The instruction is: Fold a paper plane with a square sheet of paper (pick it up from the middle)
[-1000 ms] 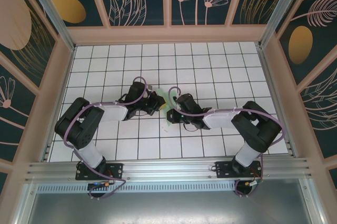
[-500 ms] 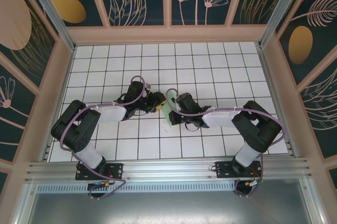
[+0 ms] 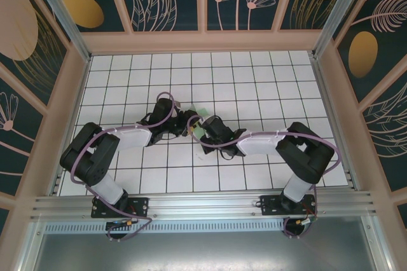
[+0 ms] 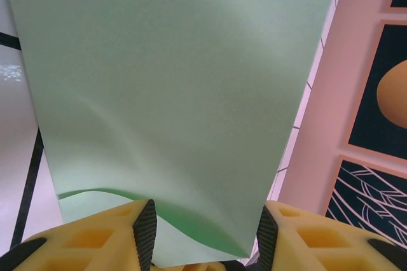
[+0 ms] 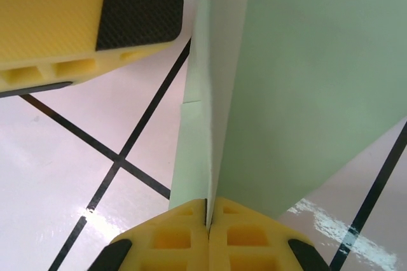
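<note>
Right hand [image 5: 207, 212] has its fingers pressed flat together, pinching the green paper [image 5: 299, 86] along a folded edge. You can see the layers stacked just above that pinch, with the sheet standing up out of the right hand and the white worktop [image 5: 57, 175] beneath it.

Left hand [image 4: 205, 231] sits just beside the right hand, fingers spread. The sheet's lower edge hangs between its pads [image 4: 145, 229] without being squeezed, and one of its yellow fingers [image 5: 57, 10] hovers close to the crease.

This looks like a handover or a fresh grip mid-fold. The paper is thin and bows near its bottom edge, so the left hand should close square across the layers. It should bite close to the right hand's pinch, where the sheet is stiffest. The right hand ought to let go only once that grip is firm. Any tug while both hold could shear the layers and spoil the crease.
</note>
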